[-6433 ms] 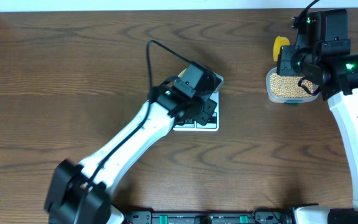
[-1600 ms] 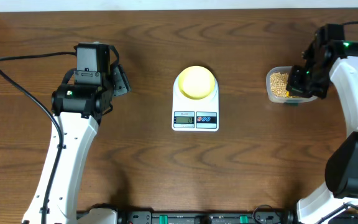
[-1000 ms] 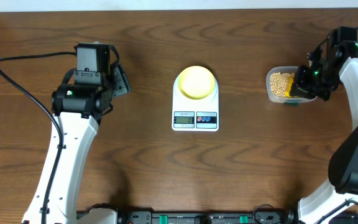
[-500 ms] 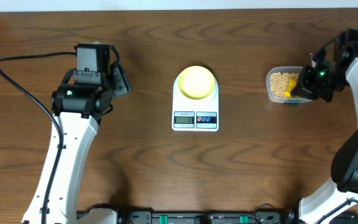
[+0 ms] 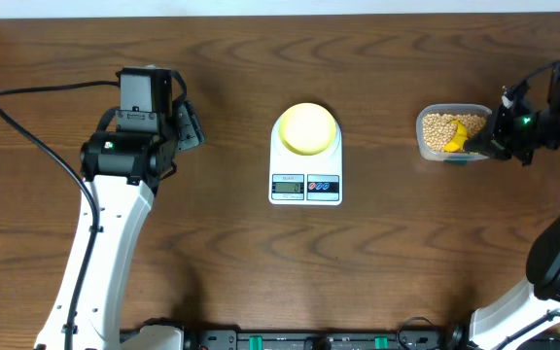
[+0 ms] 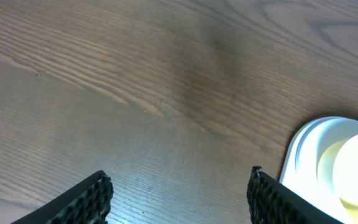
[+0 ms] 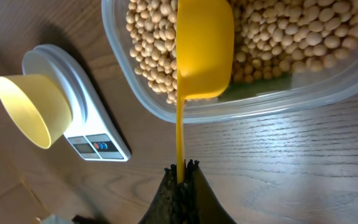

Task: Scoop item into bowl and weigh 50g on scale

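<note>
The pale-yellow bowl [image 5: 306, 128] sits on the white scale [image 5: 305, 185] at the table's middle; both also show in the right wrist view, bowl [image 7: 33, 109] on scale [image 7: 98, 144]. Tan beans [image 5: 438, 131] fill a clear plastic tub [image 5: 427, 152] at the right, and they show in the right wrist view [image 7: 291, 37]. My right gripper [image 7: 181, 167] is shut on the handle of a bright yellow scoop [image 7: 204, 50], whose cup lies over the beans inside the tub [image 7: 253, 112]. My left gripper [image 6: 179, 186] is open and empty over bare wood left of the scale [image 6: 303, 155].
The tub's right edge is under my right arm [image 5: 542, 122]. My left arm [image 5: 129, 146] reaches up the left side, with a black cable looping to its left. The wooden table's far edge runs along the top.
My right gripper has come down and tilted the scoop, so its yellow cup now lies in the beans. The left arm has moved up and left, away from the scale.
</note>
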`<state>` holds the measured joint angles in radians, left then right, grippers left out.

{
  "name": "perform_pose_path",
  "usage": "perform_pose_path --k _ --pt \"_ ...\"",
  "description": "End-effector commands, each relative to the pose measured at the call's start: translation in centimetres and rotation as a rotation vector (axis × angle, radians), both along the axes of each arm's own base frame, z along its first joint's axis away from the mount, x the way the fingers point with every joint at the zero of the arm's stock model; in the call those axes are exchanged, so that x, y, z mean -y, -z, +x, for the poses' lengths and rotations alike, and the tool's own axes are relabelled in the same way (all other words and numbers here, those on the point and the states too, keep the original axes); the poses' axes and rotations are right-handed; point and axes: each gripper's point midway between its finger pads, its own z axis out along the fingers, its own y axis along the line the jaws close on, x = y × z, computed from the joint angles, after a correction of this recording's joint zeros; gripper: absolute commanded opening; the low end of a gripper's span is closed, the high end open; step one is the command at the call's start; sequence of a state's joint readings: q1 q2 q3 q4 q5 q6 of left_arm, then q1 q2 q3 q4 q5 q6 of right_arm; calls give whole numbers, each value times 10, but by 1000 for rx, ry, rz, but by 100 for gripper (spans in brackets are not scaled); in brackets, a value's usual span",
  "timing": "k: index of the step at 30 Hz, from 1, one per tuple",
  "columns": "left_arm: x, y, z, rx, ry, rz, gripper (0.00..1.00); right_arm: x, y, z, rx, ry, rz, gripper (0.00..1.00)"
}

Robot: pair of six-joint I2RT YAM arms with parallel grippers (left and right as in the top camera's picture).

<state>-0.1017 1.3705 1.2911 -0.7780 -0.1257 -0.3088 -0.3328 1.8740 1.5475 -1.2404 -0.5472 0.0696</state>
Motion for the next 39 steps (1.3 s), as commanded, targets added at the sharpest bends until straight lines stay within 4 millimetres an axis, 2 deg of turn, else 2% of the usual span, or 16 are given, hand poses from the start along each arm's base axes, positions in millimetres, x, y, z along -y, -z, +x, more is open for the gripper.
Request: perform_pose_path --k 1,14,28,39 --pt "-1 -6 -2 15 20 23 72 -9 5 -2 -2 -30 67 1" --pt "-9 -7 -2 13 24 80 73 -12 35 -3 -52 -58 131 1" --pt "-9 -12 3 39 42 94 73 1 29 -8 -5 -67 187 1" --pt "-9 -12 3 38 42 94 73 1 16 -13 73 -111 270 1"
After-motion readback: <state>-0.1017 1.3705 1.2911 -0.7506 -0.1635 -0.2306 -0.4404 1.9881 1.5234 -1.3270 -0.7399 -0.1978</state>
